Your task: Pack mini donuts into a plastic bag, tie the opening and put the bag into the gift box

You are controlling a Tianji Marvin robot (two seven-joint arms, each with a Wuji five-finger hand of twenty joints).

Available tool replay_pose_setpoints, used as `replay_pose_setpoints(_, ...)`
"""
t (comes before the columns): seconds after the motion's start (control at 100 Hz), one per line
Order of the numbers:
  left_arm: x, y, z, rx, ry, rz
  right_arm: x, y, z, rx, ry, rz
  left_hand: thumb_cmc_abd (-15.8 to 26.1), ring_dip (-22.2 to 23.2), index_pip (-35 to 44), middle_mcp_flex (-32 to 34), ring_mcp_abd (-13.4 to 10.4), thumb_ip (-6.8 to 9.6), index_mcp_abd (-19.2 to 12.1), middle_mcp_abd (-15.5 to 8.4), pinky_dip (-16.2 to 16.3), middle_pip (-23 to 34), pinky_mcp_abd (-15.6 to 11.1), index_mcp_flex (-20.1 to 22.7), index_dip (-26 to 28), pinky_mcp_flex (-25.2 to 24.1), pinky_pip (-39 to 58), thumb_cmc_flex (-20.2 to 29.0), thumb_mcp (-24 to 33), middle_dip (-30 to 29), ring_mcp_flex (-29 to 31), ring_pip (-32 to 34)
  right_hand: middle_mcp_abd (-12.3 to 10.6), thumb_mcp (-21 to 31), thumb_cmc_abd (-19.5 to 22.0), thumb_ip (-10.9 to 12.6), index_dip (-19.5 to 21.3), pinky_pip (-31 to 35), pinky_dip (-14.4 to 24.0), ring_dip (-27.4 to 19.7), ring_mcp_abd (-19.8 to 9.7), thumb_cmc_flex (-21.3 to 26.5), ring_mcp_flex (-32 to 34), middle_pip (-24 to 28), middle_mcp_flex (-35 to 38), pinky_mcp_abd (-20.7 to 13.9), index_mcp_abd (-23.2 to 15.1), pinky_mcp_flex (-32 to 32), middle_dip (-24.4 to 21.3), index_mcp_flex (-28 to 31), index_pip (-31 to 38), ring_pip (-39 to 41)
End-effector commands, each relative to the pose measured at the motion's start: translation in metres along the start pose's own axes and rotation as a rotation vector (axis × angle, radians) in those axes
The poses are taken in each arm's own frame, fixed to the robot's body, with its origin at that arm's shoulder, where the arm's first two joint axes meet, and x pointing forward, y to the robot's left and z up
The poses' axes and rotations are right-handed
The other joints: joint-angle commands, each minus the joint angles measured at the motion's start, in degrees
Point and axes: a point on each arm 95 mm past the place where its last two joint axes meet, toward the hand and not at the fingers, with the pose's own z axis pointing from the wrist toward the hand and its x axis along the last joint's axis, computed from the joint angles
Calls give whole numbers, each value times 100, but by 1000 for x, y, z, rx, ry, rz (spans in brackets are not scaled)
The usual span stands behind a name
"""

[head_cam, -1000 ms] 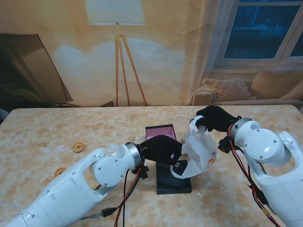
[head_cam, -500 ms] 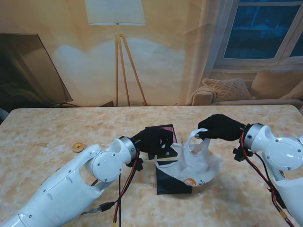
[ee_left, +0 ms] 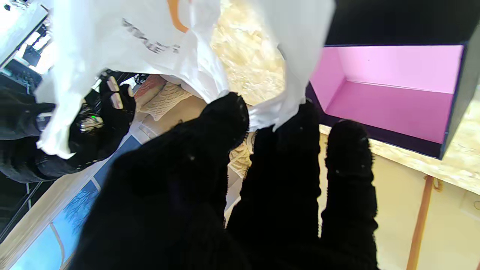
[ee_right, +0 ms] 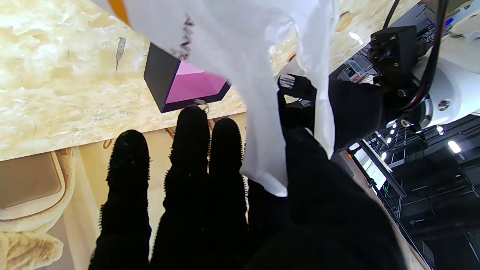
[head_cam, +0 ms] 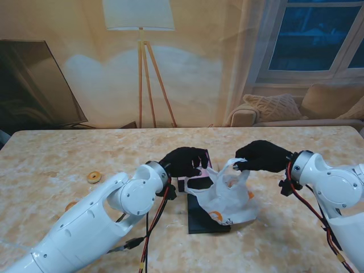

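Writing: the white plastic bag [head_cam: 228,196] carries grey lettering and an orange mark; in both wrist views the letters are creased and upside down, too broken up to read.
Plastic bag: held up by the right hand near the middle of the tabletop [head_cam: 51,153], its lower part sagging onto the dark lid [head_cam: 206,219].
Left robot hand [head_cam: 185,161]: black-gloved, thumb and fingers parted at one edge of the bag's opening; the left wrist view shows the film loose at the fingertips [ee_left: 228,112].
Right robot hand [head_cam: 260,156]: black-gloved, clamped on the opposite handle loop, film passing between thumb and fingers in the right wrist view.
Gift box [head_cam: 196,161]: dark outside, pink inside, open, just behind the bag toward the tabletop's far edge, partly hidden by the left robot hand.
Mini donuts: one mini donut [head_cam: 94,177] lies well apart toward the tabletop's left edge; another orange one [head_cam: 71,206] peeks out beside the left arm.
Obstruction: the bag covers most of the lid; the bag's contents cannot be made out.
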Motion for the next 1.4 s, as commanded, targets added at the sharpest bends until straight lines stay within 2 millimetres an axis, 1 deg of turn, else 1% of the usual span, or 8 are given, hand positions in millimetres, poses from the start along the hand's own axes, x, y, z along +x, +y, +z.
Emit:
replay_pose_setpoints(0.0, 6, 1, -1, -8, 35, -10, 1, -4, 1, 13, 2, -2, 238, -310, -772, -796, 266, 152, 131, 126, 286, 145, 115, -101, -319, -644, -275, -207, -2, -1214, -715, -429, -161, 348, 401, 111, -97, -32, 58, 61, -183, 366, 105, -9, -27, -115, -1248, 26, 124, -261, -101, -34)
replay_pose_setpoints(0.14, 10, -1, -11, 55, 82, 5, 1, -3, 3, 17, -10, 14, 778, -1285, -2095, -1498, 617, 644, 541, 281, 152, -565, 280, -173, -753, -1665, -885, -869, 391, -2095, -2003, -1419, -94, 352, 338, 134, -164, -7, 55, 88, -171, 399, 117, 39, 12, -105, -1134, 45, 147, -229, -65, 16)
replay_pose_setpoints(0.26, 14, -4, -24, 100, 123, 2, -1, -3, 7, 16, -18, 30, 743, -1743, -2633, -1695, 707, 682, 776, 366, -60, -786, 239, -231, -1050, -1866, -1225, -934, 476, -2329, -2350, -1777, -56, 382, 308, 140, -188, 5, 53, 103, -167, 412, 118, 65, 14, -97, -1087, 23, 150, -209, -43, 49)
replay_pose_setpoints(0.66, 23, 18, -28, 65, 120, -139, 0, -1, 7, 9, -1, 40, 966, -1724, -2652, -973, 636, 623, 1180, 358, -548, -192, -444, 96, -945, -506, -552, -555, 437, -2302, -1358, -1007, -128, 401, 361, 124, -139, 10, 33, 101, -193, 364, 107, 89, -12, -115, -1168, 27, 138, -217, -35, 58)
replay_pose_setpoints(0.78, 22, 24, -23, 44, 84, -183, 1, -2, 6, 11, 9, 33, 954, -1725, -2492, -816, 659, 409, 1110, 359, -642, -123, -456, 157, -781, -320, -424, -207, 197, -2311, -1183, -892, -152, 408, 397, 120, -99, 2, 18, 96, -217, 365, 123, 79, -16, -154, -1219, 56, 135, -221, -38, 50)
replay_pose_setpoints(0.95, 24, 30, -16, -12, 78, -231, 0, -3, 6, 13, 19, 24, 980, -1751, -2208, -416, 592, 385, 842, 196, -741, -299, -428, 321, -769, -215, -324, 415, 17, -1716, -977, -843, -134, 472, 425, 134, -42, -34, -17, 79, -284, 450, 164, 49, -29, -228, -1267, 106, 129, -307, -53, 23)
replay_pose_setpoints(1.14, 24, 30, -7, -38, 80, -255, 0, -3, 8, 17, 21, 19, 1547, -1053, -1212, 181, 387, 454, 105, -371, -530, -696, -341, 365, -819, -466, -319, 1518, -1110, -1249, -776, -943, -158, 576, 421, 141, 8, -71, -58, 63, -330, 537, 189, 19, -45, -277, -1354, 153, 150, -359, -37, -7)
replay_pose_setpoints(1.39, 20, 22, -1, -47, 116, -210, 0, -2, 8, 25, 23, 21, 1490, -699, -585, 512, 319, 435, -435, -780, -390, -746, -354, 742, -754, -1086, -790, 1441, -1097, -1261, -1185, -1248, -268, 674, 385, 118, 39, -89, -101, 43, -353, 509, 225, -49, 19, -288, -1461, 157, 170, -343, -53, -60)
